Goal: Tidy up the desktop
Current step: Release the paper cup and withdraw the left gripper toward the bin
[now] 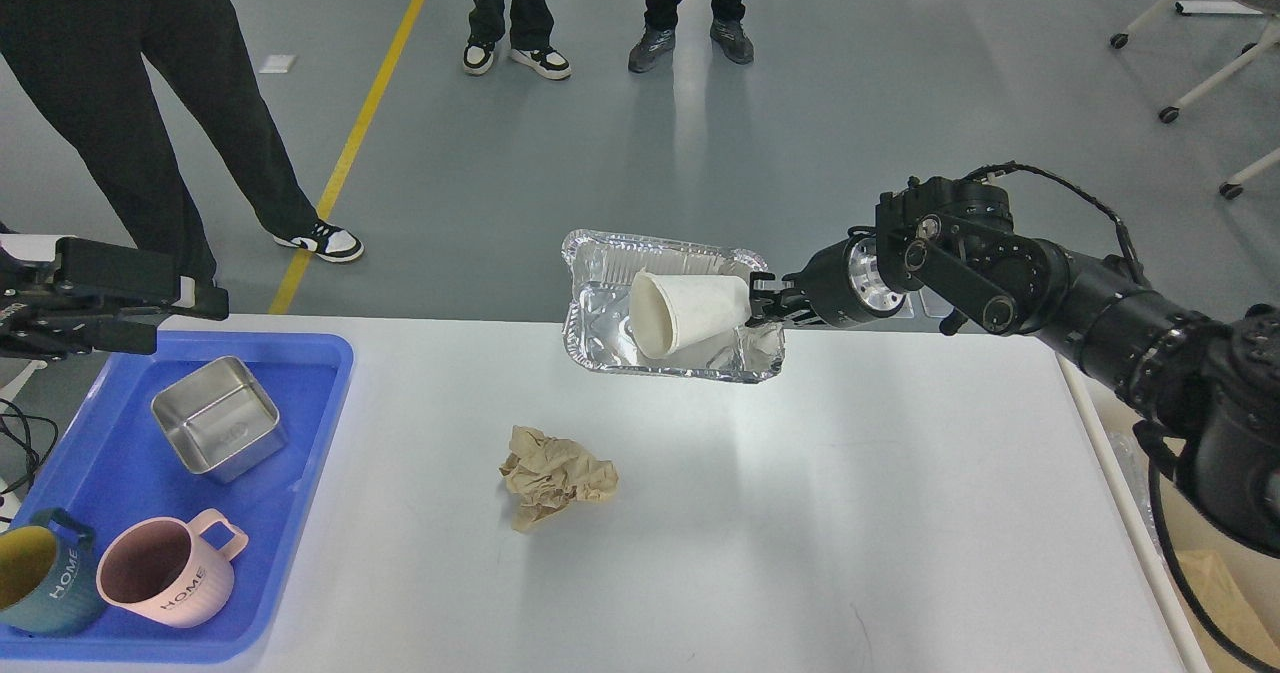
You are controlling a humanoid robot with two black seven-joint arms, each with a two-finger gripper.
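The desktop (800, 513) is a wide white-grey tabletop. My right gripper (766, 305) is shut on the right rim of a foil tray (600, 338) and holds it above the desktop's far edge. A white paper cup (690, 311) lies on its side in the tray, mouth to the left, base next to the gripper. A crumpled brown paper ball (555, 475) lies on the desktop's middle. My left gripper (190, 323) is open and empty at the left edge, above the far end of the blue tray (300, 493).
The blue tray holds a steel square container (218, 429), a pink mug (165, 581) and a dark teal mug (40, 585). Several people (150, 103) stand on the floor beyond the desktop. A cable (20, 433) hangs at far left.
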